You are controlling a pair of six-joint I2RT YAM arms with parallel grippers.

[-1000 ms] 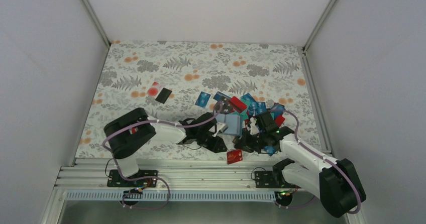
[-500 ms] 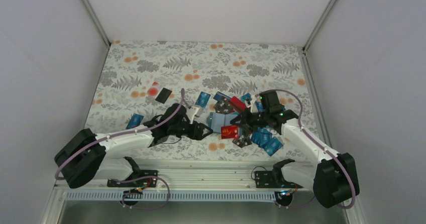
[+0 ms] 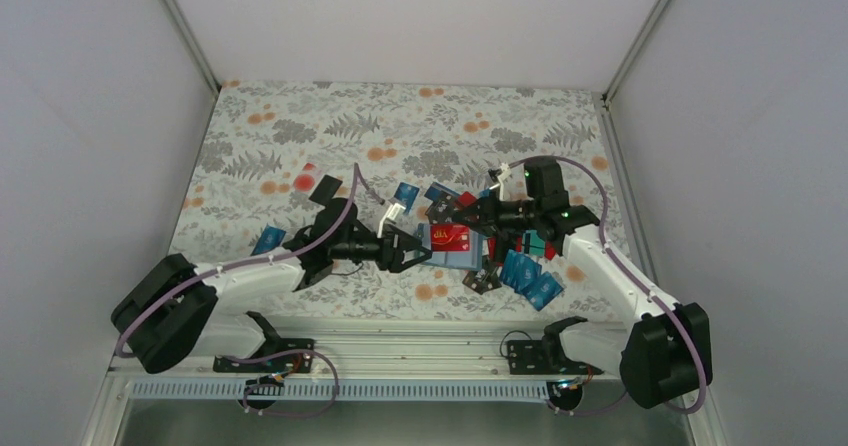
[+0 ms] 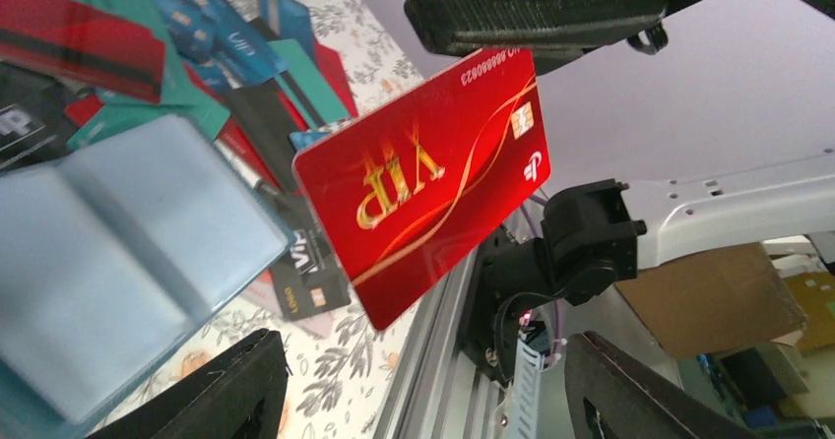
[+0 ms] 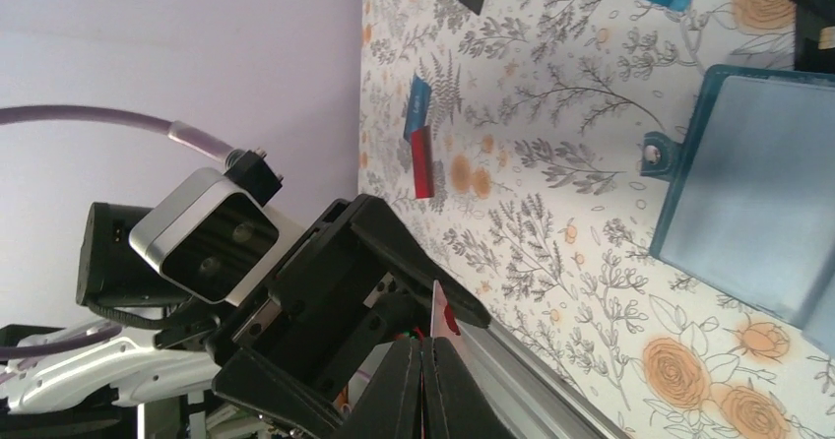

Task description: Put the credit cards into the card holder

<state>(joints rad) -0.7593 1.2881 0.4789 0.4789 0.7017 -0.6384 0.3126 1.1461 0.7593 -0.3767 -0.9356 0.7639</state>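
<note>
pinching the red card, likely stiff and slick, by its edge over the card holder, the right gripper is clenched, the left gripper released.

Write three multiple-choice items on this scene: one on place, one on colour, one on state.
1. The red VIP card is: A under other cards; B in the right claw; C lying flat, untouched.
2. The card holder's inside is: A light blue; B red; C black.
3. The left claw is: A shut on a card; B shut on the holder; C open, empty.
Key: B, it is pinched by its edge in mid-air; A, the open pockets show pale blue; C, its jaws stand apart, nothing between.
</note>
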